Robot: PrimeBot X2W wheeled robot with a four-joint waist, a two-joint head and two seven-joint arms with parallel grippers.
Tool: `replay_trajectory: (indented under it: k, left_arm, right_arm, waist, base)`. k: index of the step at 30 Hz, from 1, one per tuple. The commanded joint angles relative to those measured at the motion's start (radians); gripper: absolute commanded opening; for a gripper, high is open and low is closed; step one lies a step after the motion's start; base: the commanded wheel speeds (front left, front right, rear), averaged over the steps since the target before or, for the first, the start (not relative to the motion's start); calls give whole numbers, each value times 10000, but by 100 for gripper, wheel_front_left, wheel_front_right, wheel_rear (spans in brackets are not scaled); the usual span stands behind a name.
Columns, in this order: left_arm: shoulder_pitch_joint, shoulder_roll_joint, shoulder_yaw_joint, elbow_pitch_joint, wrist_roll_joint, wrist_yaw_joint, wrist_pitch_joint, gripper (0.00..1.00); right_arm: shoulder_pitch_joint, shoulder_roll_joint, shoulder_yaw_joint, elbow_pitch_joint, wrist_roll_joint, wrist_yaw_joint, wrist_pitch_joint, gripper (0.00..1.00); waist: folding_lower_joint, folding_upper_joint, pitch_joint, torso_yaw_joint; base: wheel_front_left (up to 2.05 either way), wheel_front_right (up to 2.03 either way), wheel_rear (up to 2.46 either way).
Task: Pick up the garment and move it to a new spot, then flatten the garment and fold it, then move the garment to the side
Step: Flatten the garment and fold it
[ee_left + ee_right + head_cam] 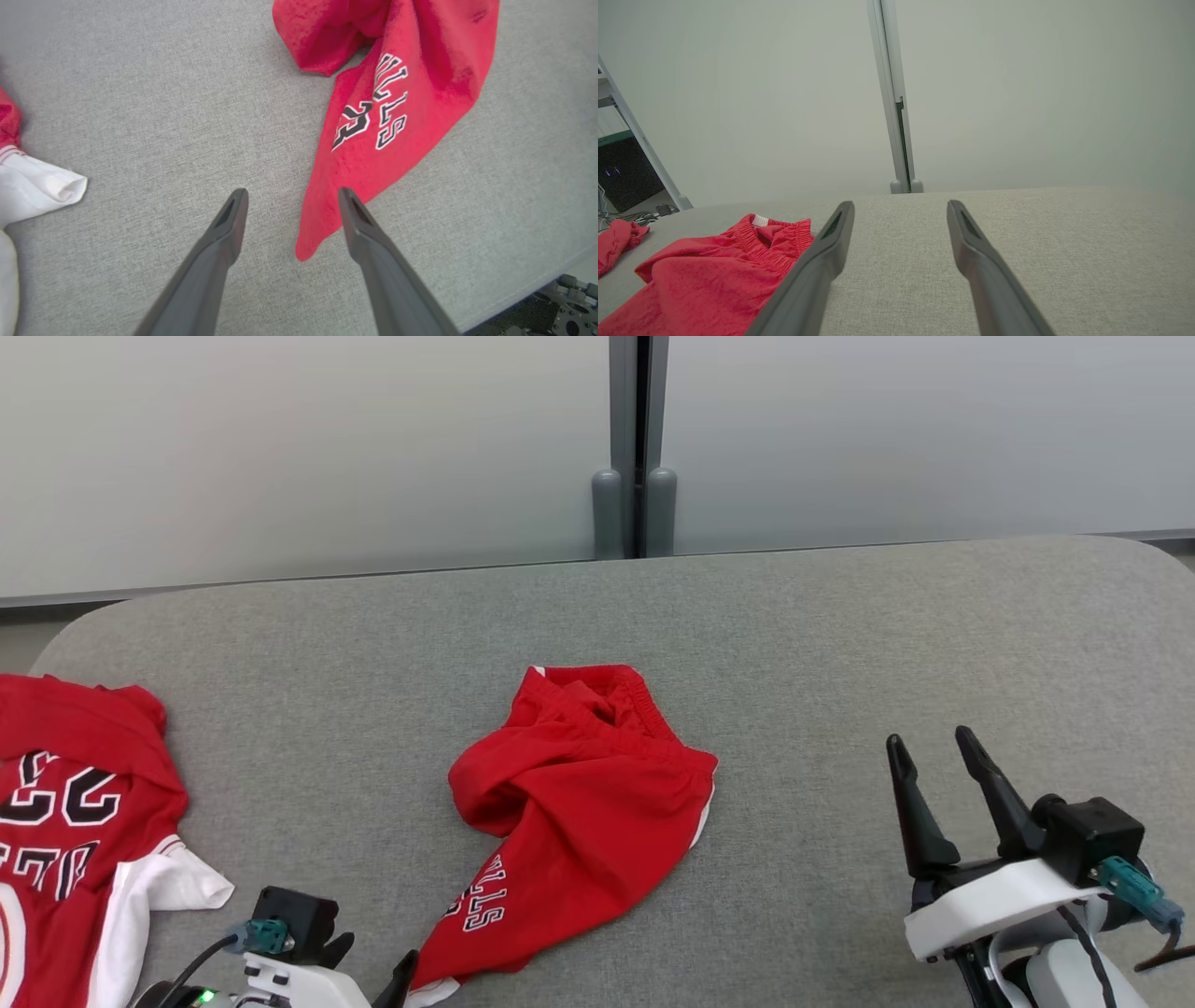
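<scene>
Two claws are gaping wide, gripping nothing. The left claw [292, 192], at bottom centre, is framing a corner of the shorts [579, 803]; the right claw [929, 737] is pointing up at lower right. Shorts are lying crumpled at the middle of the counter [840, 644], a jersey [65, 803] at far left.

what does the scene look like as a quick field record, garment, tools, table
garment: red shorts, crumpled, mid table, waistband at far end
left tool: open, at the shorts' near corner, not gripping
right tool: open, over bare table right of the shorts, apart
other clothing: red jersey at the table's left edge
surface: grey fabric-covered table
</scene>
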Motion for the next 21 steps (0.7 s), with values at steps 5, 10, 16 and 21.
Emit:
replay_trajectory:
  k: [5,10,16,21]
  left_arm:
    - [-138,-276,178,-112,253,239,-997,100]
    - [-400,-691,237,32,481,410,-2188,100]
    - [-804,-1277,192,513,465,421,-3265,100]
    - [-1208,-1813,327,990,529,405,-4713,100]
  right_arm:
    - [-500,-622,968,539,412,15,-5,100]
    - [-1386,-1327,2404,1295,1167,15,739,100]
    - [-2652,-2012,4304,2105,2405,12,1668,100]
    - [-3663,-2512,5739,2694,3358,11,2239,100]
  waist:
    - [0,0,34,522]
    - [0,0,154,1047]
    - [0,0,384,1694]
    - [0,0,676,2218]
  base:
    - [0,0,0]
    - [0,0,0]
    - [0,0,0]
    - [0,0,0]
